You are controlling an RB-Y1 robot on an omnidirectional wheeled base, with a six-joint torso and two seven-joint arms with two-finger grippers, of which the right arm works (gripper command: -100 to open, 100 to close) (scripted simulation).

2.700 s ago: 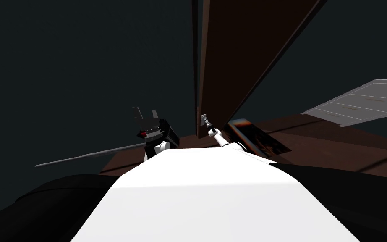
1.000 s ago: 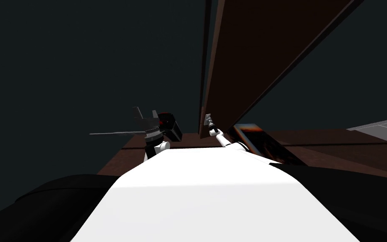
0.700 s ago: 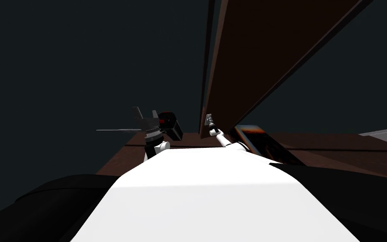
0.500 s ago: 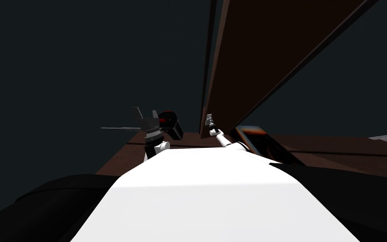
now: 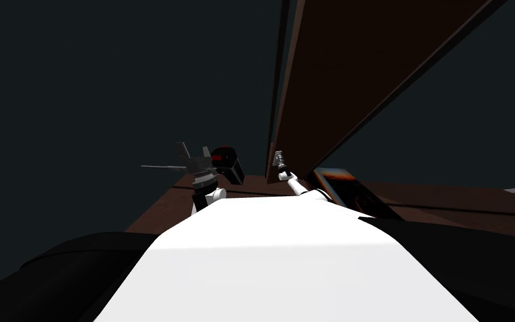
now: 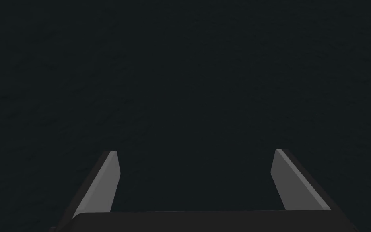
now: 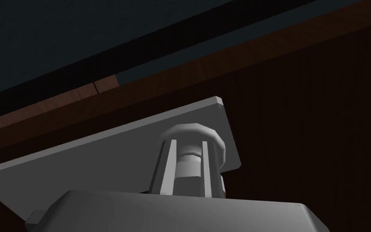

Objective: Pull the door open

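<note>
Nearest, the left gripper point(image 5: 193, 150) hangs raised beside my chest, its blades spread wide with nothing between them, facing a flat dark wall. Just past it to the right, the right gripper point(image 7: 188, 141) is clamped on the grey door handle point(image 7: 188, 165), a finger point(image 7: 165, 169) pressed to each side of its stem, close up against the grey backplate point(image 7: 100, 157). Behind the plate stands the dark brown door point(image 5: 351, 67). Its free edge looks to stand off the door frame point(image 5: 277, 67), with a dark strip and some reddish-brown planks point(image 7: 52, 102) showing in the gap. I judge the grasp made and the swing partly done. What is left is drawing the door wider.
</note>
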